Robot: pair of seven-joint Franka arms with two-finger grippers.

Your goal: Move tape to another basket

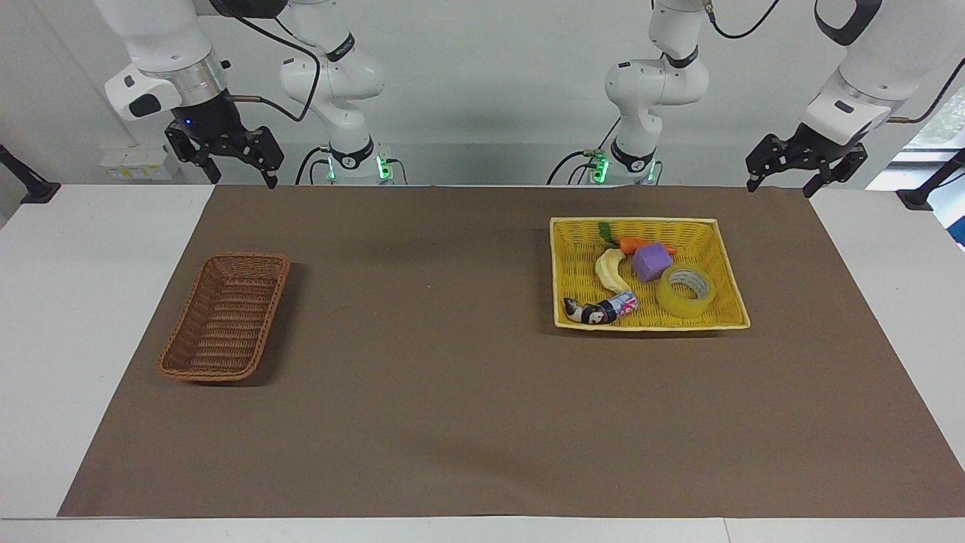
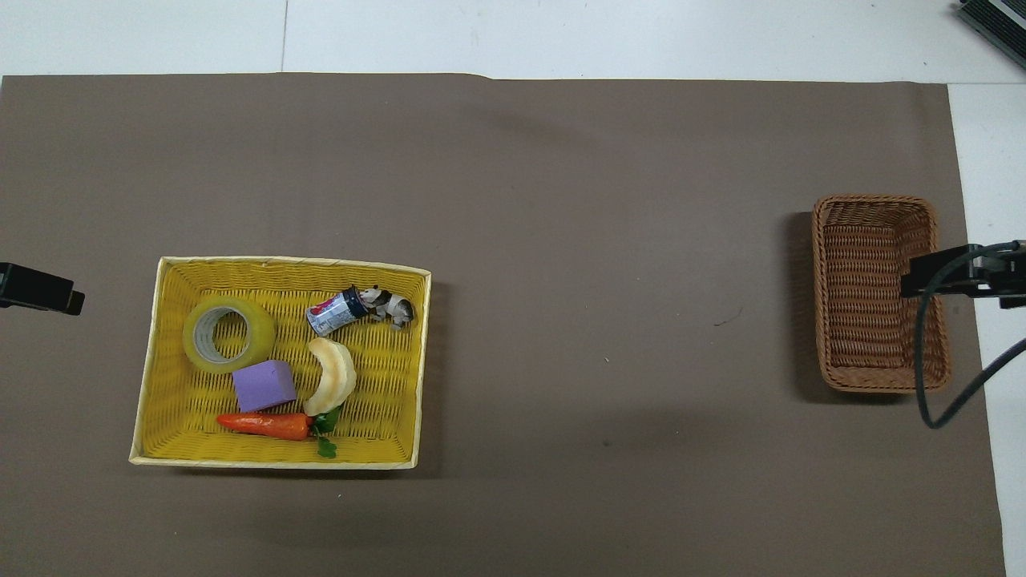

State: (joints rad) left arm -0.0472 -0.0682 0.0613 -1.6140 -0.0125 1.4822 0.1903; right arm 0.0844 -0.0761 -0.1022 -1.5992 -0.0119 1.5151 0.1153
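The yellow tape roll (image 1: 684, 292) (image 2: 228, 335) lies flat in the bright yellow basket (image 1: 559, 271) (image 2: 280, 262), beside a purple cube (image 1: 651, 261). The brown wicker basket (image 1: 226, 317) (image 2: 874, 292) stands empty at the right arm's end of the table. My left gripper (image 1: 780, 188) (image 2: 40, 290) is open and empty, raised over the mat at the left arm's end, apart from the yellow basket. My right gripper (image 1: 243, 179) (image 2: 954, 272) is open and empty, raised by the brown basket's outer rim.
The yellow basket also holds a banana (image 1: 611, 270), a carrot (image 1: 637, 243), a small can (image 1: 620, 304) and a toy animal (image 1: 582, 311). A brown mat (image 1: 452, 377) covers the table between the two baskets.
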